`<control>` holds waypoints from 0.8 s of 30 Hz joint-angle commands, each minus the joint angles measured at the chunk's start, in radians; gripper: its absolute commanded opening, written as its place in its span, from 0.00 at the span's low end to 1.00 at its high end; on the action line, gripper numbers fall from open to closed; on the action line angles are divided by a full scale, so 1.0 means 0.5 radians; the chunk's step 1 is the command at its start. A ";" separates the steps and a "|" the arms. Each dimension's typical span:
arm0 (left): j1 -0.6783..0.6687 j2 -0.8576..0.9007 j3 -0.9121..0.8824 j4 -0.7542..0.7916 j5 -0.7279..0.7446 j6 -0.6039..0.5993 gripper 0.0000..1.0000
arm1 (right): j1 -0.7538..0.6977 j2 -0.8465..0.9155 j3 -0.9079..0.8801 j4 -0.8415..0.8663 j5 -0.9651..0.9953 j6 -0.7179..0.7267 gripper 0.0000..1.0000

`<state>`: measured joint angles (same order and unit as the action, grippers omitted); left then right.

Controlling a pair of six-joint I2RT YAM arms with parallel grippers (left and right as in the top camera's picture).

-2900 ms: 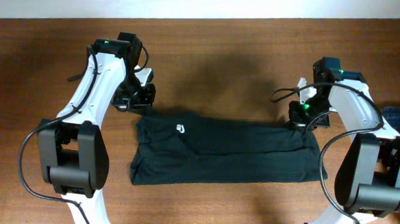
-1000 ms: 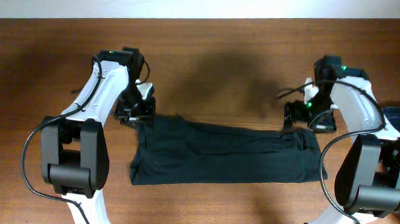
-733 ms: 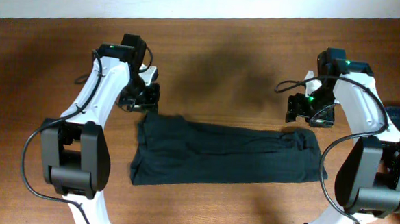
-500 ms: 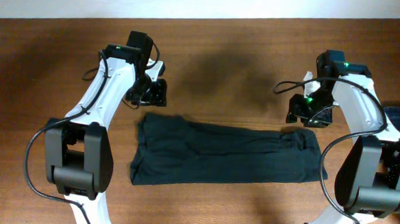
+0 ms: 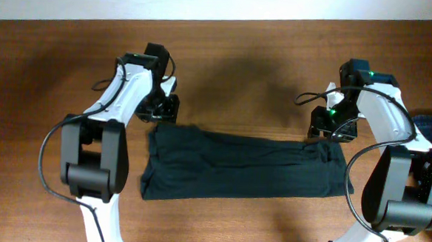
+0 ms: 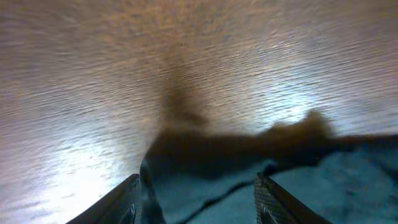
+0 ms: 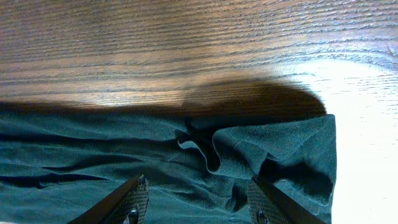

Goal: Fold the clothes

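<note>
**Overhead view: one fold laid, cloth released**

You see the left gripper point(image 5: 160, 108) off the cloth now. It hangs over bare tabletop point(image 5: 241, 70) just beyond the shirt's far left corner, where a second ago it was down on that corner. The black T-shirt point(image 5: 243, 165) lies mid-table as a long flat band. Its white logo, which showed earlier, is now folded under. The right gripper point(image 5: 334, 126) has likewise lifted off the far right corner. I judge one lengthwise fold finished, and the band needs folding again across its length.

The wrist views tell you what the overhead cannot. The left one, though blurred, shows that gripper's jaws apart with nothing between them and the shirt's corner below. The right one is sharp: jaws apart and empty, above cloth that lies rumpled and curled at that corner and may want smoothing.
</note>
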<state>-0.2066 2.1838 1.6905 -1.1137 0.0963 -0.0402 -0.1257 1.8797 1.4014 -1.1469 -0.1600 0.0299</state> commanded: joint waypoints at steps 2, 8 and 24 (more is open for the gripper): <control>0.009 0.053 -0.016 -0.008 -0.029 0.084 0.56 | 0.002 -0.042 -0.019 0.005 -0.025 0.008 0.57; 0.013 0.053 -0.016 -0.008 -0.029 0.084 0.08 | 0.002 -0.042 -0.019 0.013 -0.025 0.009 0.57; 0.013 0.026 0.188 -0.336 -0.028 0.083 0.00 | 0.002 -0.042 -0.021 0.018 -0.025 0.008 0.57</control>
<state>-0.2066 2.2028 1.7489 -1.2598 0.0853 -0.0067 -0.1257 1.8797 1.4010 -1.1400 -0.1600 0.0296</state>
